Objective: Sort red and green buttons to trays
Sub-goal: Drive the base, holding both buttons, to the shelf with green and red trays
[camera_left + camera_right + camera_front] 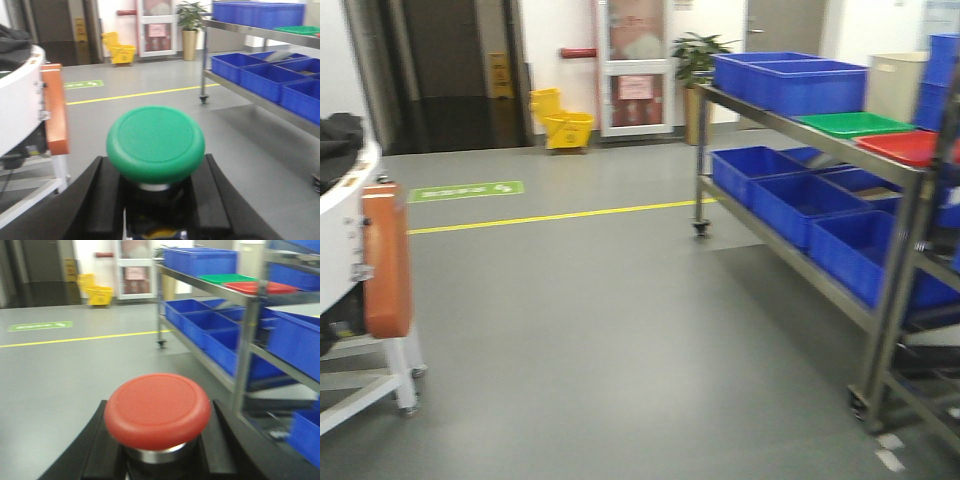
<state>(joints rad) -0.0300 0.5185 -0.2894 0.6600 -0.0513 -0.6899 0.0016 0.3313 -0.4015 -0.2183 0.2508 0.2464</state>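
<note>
The green button (155, 145) stands upright in the left claw (156, 200), whose black fingers are clamped on the base under the cap. The red button (157, 410) is gripped the same way, cap up, in the right claw (159, 452). Both hang over bare floor, well apart from where they belong. The green tray (853, 124) and red tray (910, 147) lie side by side on the top level of the steel counter (760, 108), ahead and to the right of both claws, with red nearer and green just beyond it. The right arm looks closer to the counter, so I'd guess the red drop is the shorter reach, while the left must carry green past the red tray. I can see nothing lying in either tray, though the angle is low and the rims hide their floors. Past the green tray sit blue bins (790, 82), with a pale tub (897, 85) behind. More bins fill the lower shelf, and I cannot tell what they hold.
</note>
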